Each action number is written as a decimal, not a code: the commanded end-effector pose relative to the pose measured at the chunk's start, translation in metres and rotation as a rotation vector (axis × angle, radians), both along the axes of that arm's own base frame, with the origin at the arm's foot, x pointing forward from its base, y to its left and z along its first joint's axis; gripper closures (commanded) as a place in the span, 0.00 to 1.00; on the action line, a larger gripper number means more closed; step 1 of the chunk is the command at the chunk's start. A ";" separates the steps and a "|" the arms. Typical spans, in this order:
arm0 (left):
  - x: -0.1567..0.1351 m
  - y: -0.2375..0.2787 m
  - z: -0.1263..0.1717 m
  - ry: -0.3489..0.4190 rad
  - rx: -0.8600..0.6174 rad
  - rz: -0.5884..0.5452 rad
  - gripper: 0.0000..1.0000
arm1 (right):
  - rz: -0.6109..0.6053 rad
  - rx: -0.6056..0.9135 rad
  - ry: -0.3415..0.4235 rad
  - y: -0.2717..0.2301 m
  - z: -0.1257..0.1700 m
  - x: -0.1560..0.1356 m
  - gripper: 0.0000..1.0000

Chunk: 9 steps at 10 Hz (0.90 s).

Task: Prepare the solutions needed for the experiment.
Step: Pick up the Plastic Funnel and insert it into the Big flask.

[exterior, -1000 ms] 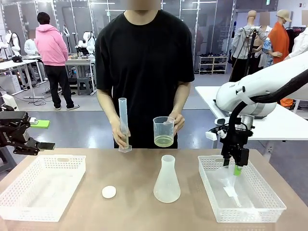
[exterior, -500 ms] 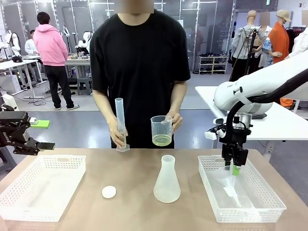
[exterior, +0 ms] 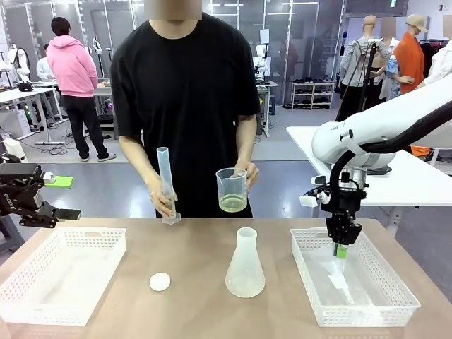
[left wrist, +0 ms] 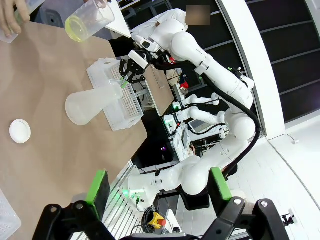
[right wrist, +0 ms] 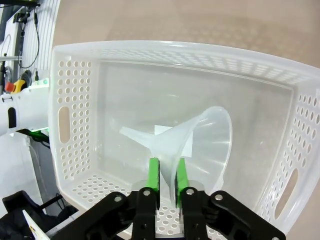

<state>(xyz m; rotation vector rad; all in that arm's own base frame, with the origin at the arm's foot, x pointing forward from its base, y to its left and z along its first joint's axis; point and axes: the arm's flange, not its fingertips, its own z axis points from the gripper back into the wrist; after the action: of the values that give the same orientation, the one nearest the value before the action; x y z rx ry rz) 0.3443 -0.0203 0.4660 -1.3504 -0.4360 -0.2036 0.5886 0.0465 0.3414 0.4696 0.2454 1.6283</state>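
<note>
The solution (exterior: 233, 205) is a shallow yellow-green layer in a clear beaker (exterior: 232, 189) that the person holds above the table's far edge; the beaker (left wrist: 87, 22) also appears in the left wrist view. The person's other hand holds a tall measuring cylinder (exterior: 167, 183). My right gripper (exterior: 341, 245) is down in the right basket (exterior: 395, 296), shut on the rim of a clear funnel (right wrist: 200, 145) that lies on the basket floor, pinched between the green pads (right wrist: 153, 175). My left gripper (left wrist: 159, 186) is open with nothing in it, off the table's left side (exterior: 63, 212).
An empty conical flask (exterior: 245, 265) stands mid-table, with a small white cap (exterior: 159, 281) to its left. A second white basket (exterior: 42, 296) sits at the front left, empty. The person stands close against the far edge.
The person has shifted left, carrying the cylinder and beaker along. My right gripper moved slightly down and closed on the funnel. The left arm has not moved.
</note>
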 end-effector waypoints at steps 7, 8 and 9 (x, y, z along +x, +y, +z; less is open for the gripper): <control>0.002 -0.001 0.003 -0.010 -0.014 -0.006 0.00 | -0.084 -0.080 -0.119 0.013 0.033 -0.017 0.97; 0.002 -0.001 0.003 -0.010 -0.014 -0.006 0.00 | -0.113 -0.114 -0.177 0.019 0.050 -0.028 0.97; 0.002 -0.001 0.003 -0.010 -0.014 -0.006 0.00 | -0.136 -0.160 -0.255 0.025 0.073 -0.044 0.97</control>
<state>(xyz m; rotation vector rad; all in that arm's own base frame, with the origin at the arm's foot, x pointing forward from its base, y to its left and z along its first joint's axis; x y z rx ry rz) 0.3444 -0.0204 0.4659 -1.3504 -0.4356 -0.2034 0.5772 0.0627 0.4040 0.2770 0.1554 1.5543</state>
